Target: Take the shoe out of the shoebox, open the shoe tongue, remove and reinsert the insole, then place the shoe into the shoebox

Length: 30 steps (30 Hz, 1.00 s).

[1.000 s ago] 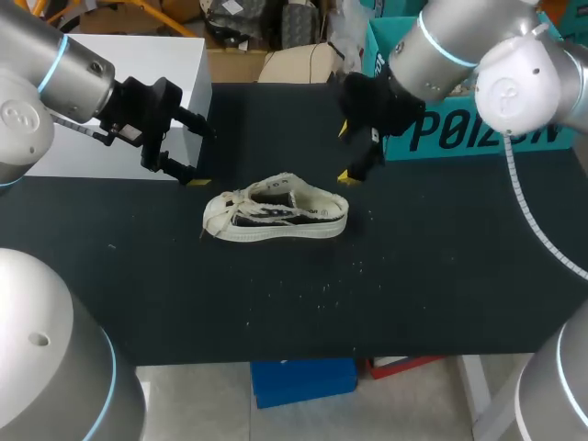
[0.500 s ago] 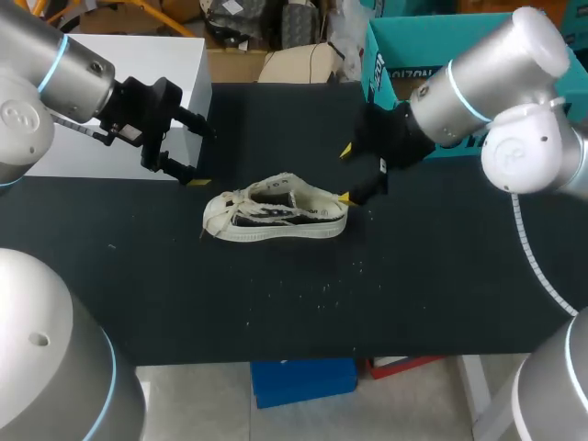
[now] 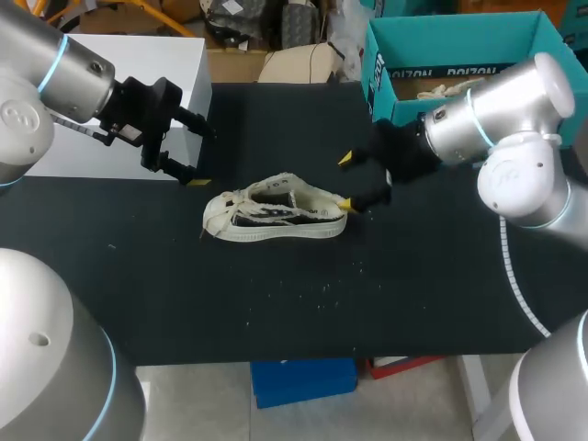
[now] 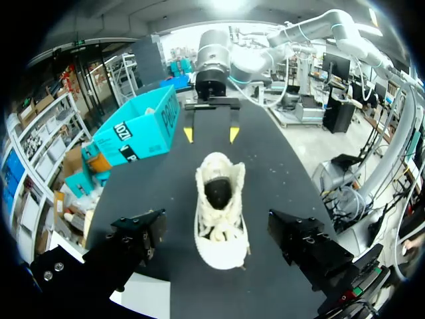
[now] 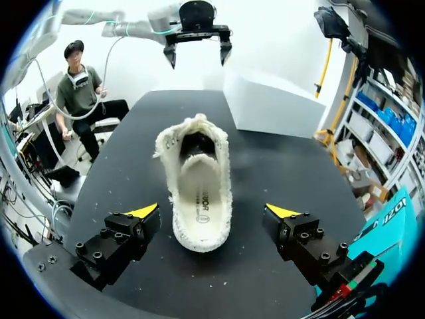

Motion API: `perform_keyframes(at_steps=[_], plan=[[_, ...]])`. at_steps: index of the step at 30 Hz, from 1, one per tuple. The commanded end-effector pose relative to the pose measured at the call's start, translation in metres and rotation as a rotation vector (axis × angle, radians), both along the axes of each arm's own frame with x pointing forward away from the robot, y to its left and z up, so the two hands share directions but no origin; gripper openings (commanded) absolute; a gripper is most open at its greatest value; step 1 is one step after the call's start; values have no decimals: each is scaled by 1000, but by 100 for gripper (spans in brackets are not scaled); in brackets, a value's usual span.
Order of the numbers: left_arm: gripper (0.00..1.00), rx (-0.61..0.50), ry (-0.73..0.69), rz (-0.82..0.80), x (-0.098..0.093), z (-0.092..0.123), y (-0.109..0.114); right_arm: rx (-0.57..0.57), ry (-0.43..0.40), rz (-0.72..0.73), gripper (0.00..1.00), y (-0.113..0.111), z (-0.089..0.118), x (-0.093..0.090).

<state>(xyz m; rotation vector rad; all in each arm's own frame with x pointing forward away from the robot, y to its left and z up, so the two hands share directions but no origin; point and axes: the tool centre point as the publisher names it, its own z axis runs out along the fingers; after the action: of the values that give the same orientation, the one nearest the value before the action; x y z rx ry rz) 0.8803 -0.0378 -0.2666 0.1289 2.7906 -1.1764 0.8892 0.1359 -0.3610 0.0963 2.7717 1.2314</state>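
Note:
A cream canvas shoe (image 3: pixel 276 213) stands on the black table (image 3: pixel 413 294), toe to the left and laces loose. My right gripper (image 3: pixel 345 181) is open just behind its heel, one yellow tip on each side, touching nothing. In the right wrist view the shoe (image 5: pixel 197 186) lies heel-first between the spread fingers of the gripper (image 5: pixel 212 212), and a pale insole shows inside. My left gripper (image 3: pixel 200 154) hangs open off the toe end, apart from the shoe. In the left wrist view the shoe (image 4: pixel 220 209) points toe-first at this gripper (image 4: pixel 216 226). The teal shoebox (image 3: pixel 459 55) stands open at the back right.
A white box (image 3: pixel 138 92) stands at the back left, close behind my left gripper. Something pale lies inside the shoebox (image 4: pixel 136 129). Small crumbs dot the table in front of the shoe.
My right arm has swung down and away from the shoebox to the shoe's heel, uncovering the box. The left arm and the shoe have not moved.

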Motion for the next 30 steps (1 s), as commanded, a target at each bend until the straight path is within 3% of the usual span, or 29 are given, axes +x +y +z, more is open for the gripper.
perform_keyframes(at_steps=[1,30], plan=[[100,1,-2,0,0,-1,0,73,-6,6,100,1,-12,1],[100,1,-2,0,0,-1,0,170,71,-7,100,27,-59,-9]])
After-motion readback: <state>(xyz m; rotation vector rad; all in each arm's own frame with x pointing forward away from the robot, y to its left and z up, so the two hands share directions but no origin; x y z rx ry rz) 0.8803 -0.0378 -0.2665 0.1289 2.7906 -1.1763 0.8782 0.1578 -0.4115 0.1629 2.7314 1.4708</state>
